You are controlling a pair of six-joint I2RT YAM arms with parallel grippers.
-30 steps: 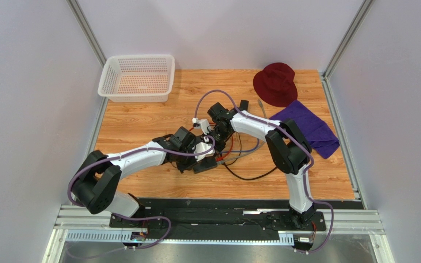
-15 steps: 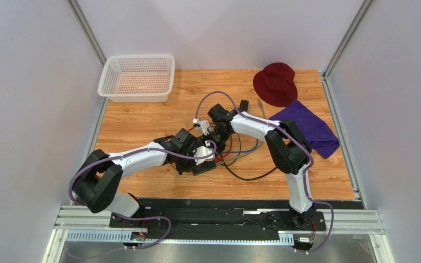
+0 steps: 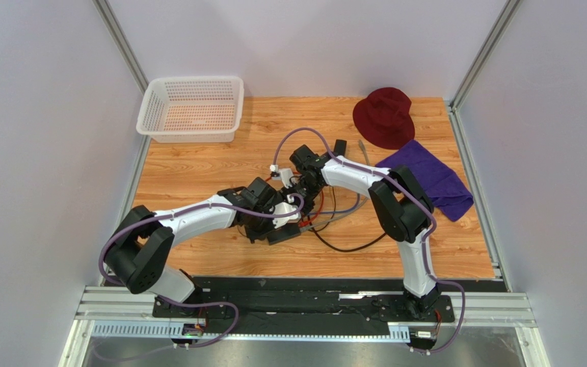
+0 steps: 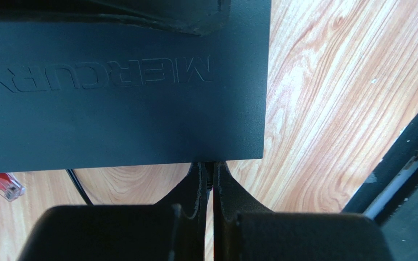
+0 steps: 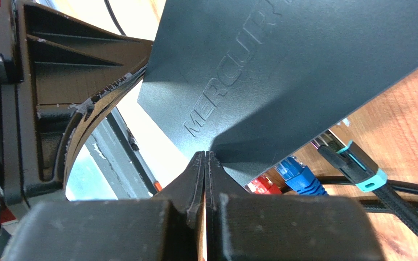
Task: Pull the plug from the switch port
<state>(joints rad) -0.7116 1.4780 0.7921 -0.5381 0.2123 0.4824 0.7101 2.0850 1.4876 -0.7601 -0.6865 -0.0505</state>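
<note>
Switch port hidden under casing (image 5: 315, 70)

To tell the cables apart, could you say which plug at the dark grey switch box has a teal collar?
The black braided-cable plug, rightmost; the others are a blue plug and a red plug.

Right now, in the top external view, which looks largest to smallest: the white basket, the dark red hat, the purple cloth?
1. white basket, clearly largest.
2. purple cloth, partly hidden by the right arm.
3. dark red hat, only slightly smaller than the cloth's visible part, so this pair is unsure.
</note>
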